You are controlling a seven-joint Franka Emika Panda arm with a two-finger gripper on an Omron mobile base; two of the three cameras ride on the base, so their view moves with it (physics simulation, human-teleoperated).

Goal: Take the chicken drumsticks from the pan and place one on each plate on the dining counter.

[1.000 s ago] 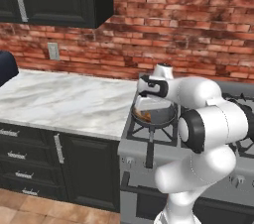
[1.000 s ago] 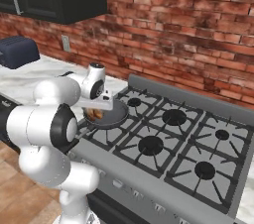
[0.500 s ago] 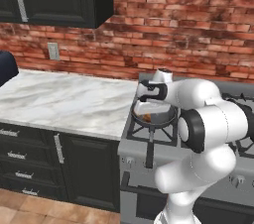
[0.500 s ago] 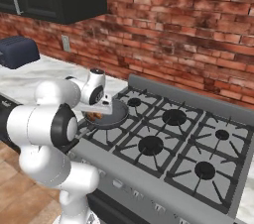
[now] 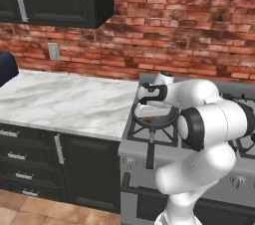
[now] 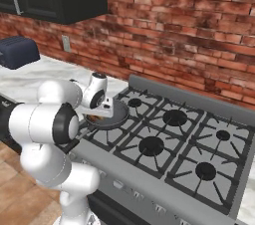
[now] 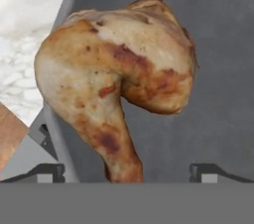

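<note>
While the arm reaches down over the front left burner of the stove [image 6: 169,139], I see the end effector [image 5: 148,105] hanging low over the pan [image 5: 154,117], its white body just above the pan's rim in the left base view. From the right base view the end effector [image 6: 102,111] sits at the near left edge of the pan [image 6: 110,117], partly hidden behind the white wrist.

Through the hand view, a chicken drumstick [image 7: 116,82] lies right in front of me on the grey pan floor [image 7: 218,94], its plump golden-brown meat toward the top and its narrow bone end pointing down between the two fingertips [image 7: 203,172]. Those tips stand far apart, one on each side of the bone end, so the end effector is spread wide and grips nothing. I cannot tell whether the tips touch the pan floor.

In the left base view a small brown patch of drumstick [image 5: 148,119] shows inside the pan under the end effector. I cannot make out a second drumstick in any view. The pan's long dark handle [image 5: 150,152] runs straight toward the stove's front edge.

To the left of the stove lies the marble counter [image 5: 60,102] over dark cabinets, beneath the brick wall [image 5: 189,25]. A dark blue appliance [image 6: 19,51] stands on that counter at its far end.
</note>
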